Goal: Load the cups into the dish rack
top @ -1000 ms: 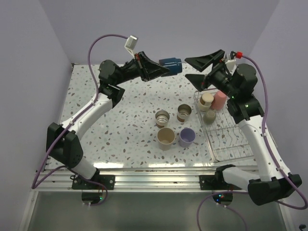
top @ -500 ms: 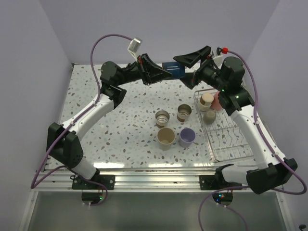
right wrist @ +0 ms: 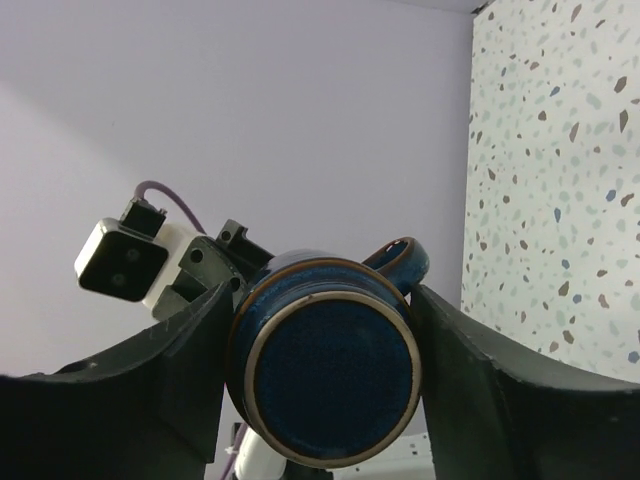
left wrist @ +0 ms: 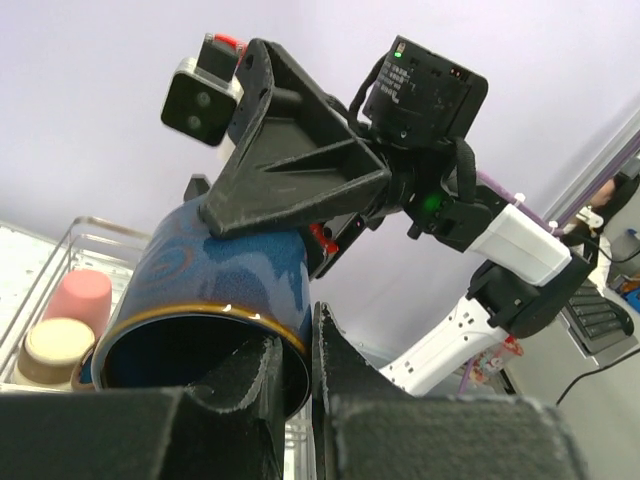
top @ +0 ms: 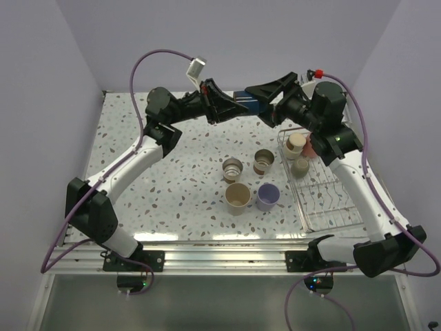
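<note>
A dark blue mug (top: 251, 105) with a handle hangs in the air above the back of the table, gripped from both sides. My left gripper (left wrist: 300, 340) is shut on its rim, one finger inside the mug (left wrist: 230, 280) and one outside. My right gripper (right wrist: 320, 330) is shut on the mug's body (right wrist: 325, 385), its fingers pressed against both sides near the base. The dish rack (top: 324, 203) stands at the right and holds a pink cup (top: 312, 146) and two tan cups (top: 296, 143). On the table stand two steel cups (top: 233, 167), a tan cup (top: 237, 196) and a lavender cup (top: 268, 196).
Purple-grey walls close in the table at the back and sides. Both arms meet high over the table's back edge, just left of the rack's far corner (top: 281, 134). The loose cups cluster mid-table, to the left of the rack.
My right gripper swung left to the blue mug and shut its wide-open fingers on it. The left gripper carried the mug slightly to the right and kept its grip.
</note>
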### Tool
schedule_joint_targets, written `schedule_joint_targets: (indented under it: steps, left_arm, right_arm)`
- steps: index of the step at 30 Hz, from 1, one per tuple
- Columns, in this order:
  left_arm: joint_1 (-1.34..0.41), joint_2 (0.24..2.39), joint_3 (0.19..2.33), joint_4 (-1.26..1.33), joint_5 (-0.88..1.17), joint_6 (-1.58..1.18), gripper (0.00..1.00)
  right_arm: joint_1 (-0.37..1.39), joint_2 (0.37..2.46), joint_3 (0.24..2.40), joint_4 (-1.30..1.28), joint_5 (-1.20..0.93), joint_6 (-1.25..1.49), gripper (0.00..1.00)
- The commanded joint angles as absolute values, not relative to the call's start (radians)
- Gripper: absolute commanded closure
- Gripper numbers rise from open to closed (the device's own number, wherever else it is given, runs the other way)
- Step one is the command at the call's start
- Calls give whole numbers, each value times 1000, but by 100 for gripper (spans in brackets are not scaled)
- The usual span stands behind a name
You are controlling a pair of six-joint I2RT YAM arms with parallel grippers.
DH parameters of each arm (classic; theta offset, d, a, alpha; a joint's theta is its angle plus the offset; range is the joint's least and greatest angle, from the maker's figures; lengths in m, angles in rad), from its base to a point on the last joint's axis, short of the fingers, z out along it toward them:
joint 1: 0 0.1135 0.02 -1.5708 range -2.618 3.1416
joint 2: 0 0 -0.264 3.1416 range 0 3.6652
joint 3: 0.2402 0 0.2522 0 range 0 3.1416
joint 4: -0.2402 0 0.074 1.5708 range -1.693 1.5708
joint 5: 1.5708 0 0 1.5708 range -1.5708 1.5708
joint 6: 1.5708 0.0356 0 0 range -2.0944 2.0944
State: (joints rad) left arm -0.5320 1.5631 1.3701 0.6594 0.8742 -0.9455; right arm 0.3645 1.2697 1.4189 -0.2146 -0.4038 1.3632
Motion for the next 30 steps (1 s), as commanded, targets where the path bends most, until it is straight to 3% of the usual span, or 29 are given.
schedule_joint_targets:
  steps: [1, 2, 3, 8, 10, 11, 14, 16, 17, 21, 30]
  left_arm:
    - [-551, 1536, 1396, 629, 835, -881, 100]
    - [-554, 1536, 1393, 627, 833, -879, 100]
    - [-554, 1536, 1393, 626, 828, -877, 100]
    - [-558, 1534, 1394, 589, 812, -859, 99]
    - [-558, 1526, 1396, 565, 802, -845, 90]
    - [-557, 1525, 1394, 533, 790, -829, 77]
    - [-555, 1513, 1396, 487, 779, -805, 56]
    - [-555, 1508, 1399, 454, 776, -796, 48]
    - [-555, 1506, 1399, 445, 776, -786, 39]
    - [-554, 1491, 1397, 399, 764, -761, 29]
    - [-540, 1465, 1382, 331, 744, -724, 22]
  right_arm:
    - [394, 1255, 1447, -146, -453, 1384, 41]
    - [396, 1253, 1444, -146, -449, 1379, 48]
    - [396, 1253, 1443, -149, -449, 1376, 63]
    - [397, 1244, 1443, -181, -434, 1352, 100]
    - [396, 1236, 1442, -192, -420, 1344, 100]
    - [396, 1233, 1442, -199, -416, 1336, 100]
    - [397, 1226, 1439, -222, -394, 1322, 100]
    - [396, 1220, 1450, -251, -368, 1299, 100]
    - [397, 1216, 1453, -276, -362, 1290, 100]
    - [396, 1212, 1470, -322, -322, 1258, 100]
    - [384, 1207, 1474, -373, -273, 1224, 100]
